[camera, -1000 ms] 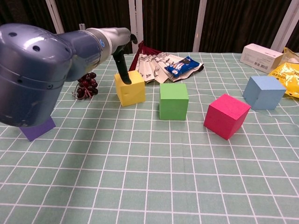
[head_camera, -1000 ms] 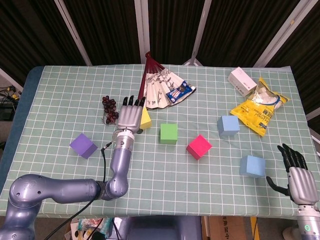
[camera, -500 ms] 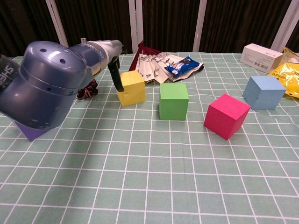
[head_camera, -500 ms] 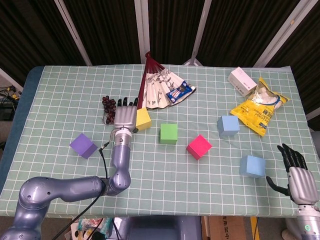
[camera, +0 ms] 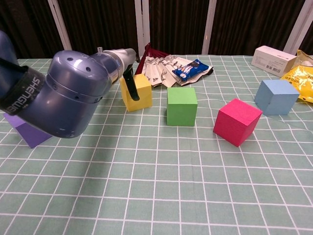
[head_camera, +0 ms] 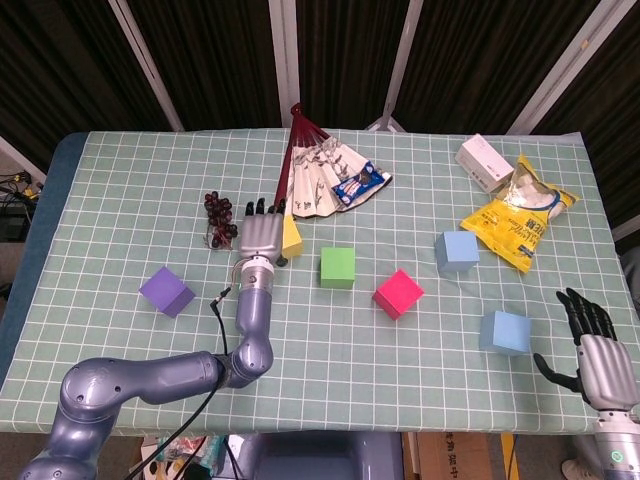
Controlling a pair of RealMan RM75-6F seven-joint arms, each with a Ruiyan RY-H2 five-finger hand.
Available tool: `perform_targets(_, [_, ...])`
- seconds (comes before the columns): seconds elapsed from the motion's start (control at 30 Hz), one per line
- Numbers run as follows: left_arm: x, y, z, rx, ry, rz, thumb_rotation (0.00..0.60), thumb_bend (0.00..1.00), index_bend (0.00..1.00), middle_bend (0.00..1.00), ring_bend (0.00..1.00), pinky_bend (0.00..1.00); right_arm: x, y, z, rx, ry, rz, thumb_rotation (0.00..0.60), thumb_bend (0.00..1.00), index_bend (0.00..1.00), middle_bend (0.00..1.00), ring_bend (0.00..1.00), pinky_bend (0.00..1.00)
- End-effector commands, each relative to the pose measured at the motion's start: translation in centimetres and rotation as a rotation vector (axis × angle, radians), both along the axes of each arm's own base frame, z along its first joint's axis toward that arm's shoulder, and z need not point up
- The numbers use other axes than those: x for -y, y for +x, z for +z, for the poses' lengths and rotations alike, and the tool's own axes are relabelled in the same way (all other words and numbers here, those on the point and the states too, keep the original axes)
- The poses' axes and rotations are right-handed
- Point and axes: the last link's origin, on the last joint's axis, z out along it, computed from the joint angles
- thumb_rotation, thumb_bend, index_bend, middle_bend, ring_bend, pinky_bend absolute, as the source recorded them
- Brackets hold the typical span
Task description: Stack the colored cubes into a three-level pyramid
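Checked tablecloth (head_camera: 150,190), left robot hand (head_camera: 261,236) against yellow cube (camera: 136,91)

The left hand (camera: 128,73) lies against the near left face of the yellow cube (camera: 136,91), its dark fingers on that face. Just right of the hand stands the green cube (camera: 182,105), and further right the pink cube (camera: 237,121) and the blue cube (camera: 277,96). Left of the hand, half hidden by the arm, lies the purple cube (camera: 24,133). Behind the hand rests a folding fan (camera: 164,67) on the desk (camera: 161,186).
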Motion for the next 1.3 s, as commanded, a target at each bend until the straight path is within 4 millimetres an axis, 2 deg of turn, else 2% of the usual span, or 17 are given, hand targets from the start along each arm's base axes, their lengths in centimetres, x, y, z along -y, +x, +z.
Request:
perform_targets(0.03, [-0.2, 0.0, -0.2, 0.013, 0.01, 0.007, 0.6, 0.21, 0.0, 0.21, 0.01, 0.0, -0.1, 0.0, 0.0, 0.0, 0.001, 0.0, 0.6, 0.3, 0.0, 0.0, 0.0, 0.0])
perform_targets(0.17, [-0.4, -0.2, -0.6, 0.021, 0.013, 0.013, 0.6, 0.27, 0.0, 0.23, 0.01, 0.0, -0.1, 0.0, 0.0, 0.003, 0.0, -0.001, 0.6, 0.3, 0.0, 0.0, 0.0, 0.0])
perform_targets(0.3, [-0.3, -0.3, -1.0, 0.023, 0.009, 0.013, 0.6, 0.4, 0.0, 0.29, 0.01, 0.0, -0.1, 0.0, 0.0, 0.004, 0.0, -0.001, 0.6, 0.3, 0.0, 0.0, 0.0, 0.0])
perform_targets(0.4, [-0.2, -0.3, -1.0, 0.028, 0.01, 0.01, 0.6, 0.43, 0.01, 0.31, 0.02, 0.0, -0.1, 0.0, 0.0, 0.004, 0.0, -0.002, 0.6, 0.3, 0.0, 0.0, 0.0, 0.0])
perform_targets(0.6, [0.0, -0.3, -0.4, 0.013, 0.003, -0.023, 0.6, 0.43, 0.01, 0.32, 0.02, 0.0, -0.1, 0.0, 0.1, 0.007, -0.001, -0.003, 0.6, 0.3, 0.0, 0.0, 0.0, 0.0])
perform_targets(0.9, [0.8, -0.2, 1.8, -0.017, -0.05, -0.159, 0.6, 0.43, 0.01, 0.32, 0.02, 0.0, -0.1, 0.0, 0.1, 0.011, 0.0, -0.002, 0.6, 0.3, 0.0, 0.0, 0.0, 0.0])
perform_targets(1.3, [1.9, -2.1, 2.6, -0.048, -0.173, -0.25, 0.6, 0.42, 0.0, 0.32, 0.02, 0.0, -0.1, 0.0, 0.1, 0.016, -0.001, -0.006, 0.6, 0.3, 0.0, 0.0, 0.0, 0.0])
